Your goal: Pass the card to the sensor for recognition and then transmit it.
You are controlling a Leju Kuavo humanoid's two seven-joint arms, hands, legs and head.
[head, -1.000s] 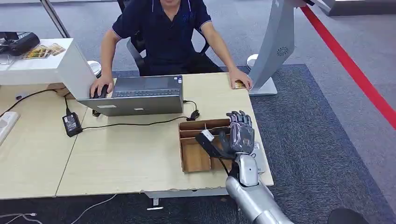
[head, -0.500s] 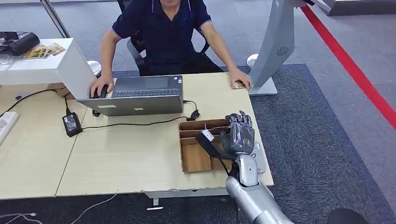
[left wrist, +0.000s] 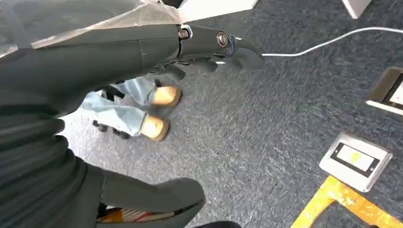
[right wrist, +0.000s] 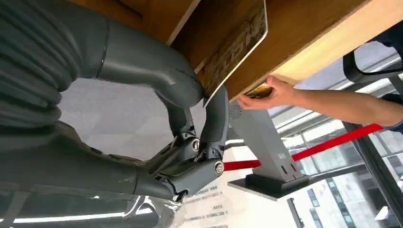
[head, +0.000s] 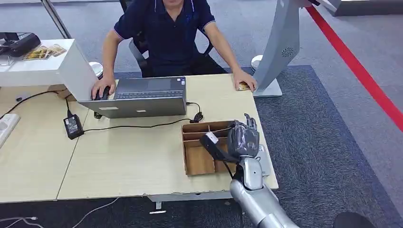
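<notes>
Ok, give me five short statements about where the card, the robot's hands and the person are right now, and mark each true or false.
1. The right hand pinches a card between thumb and a finger. True.
2. The right hand is above the laptop. False: it is over the brown cardboard organiser, nearer the robot than the laptop.
3. The person's hand rests on the table beside the grey sensor stand. True.
4. The left hand holds a second card. False: it hangs over grey carpet and holds nothing.
5. The person's other hand is on the organiser. False: it rests on a mouse next to the laptop.
</notes>
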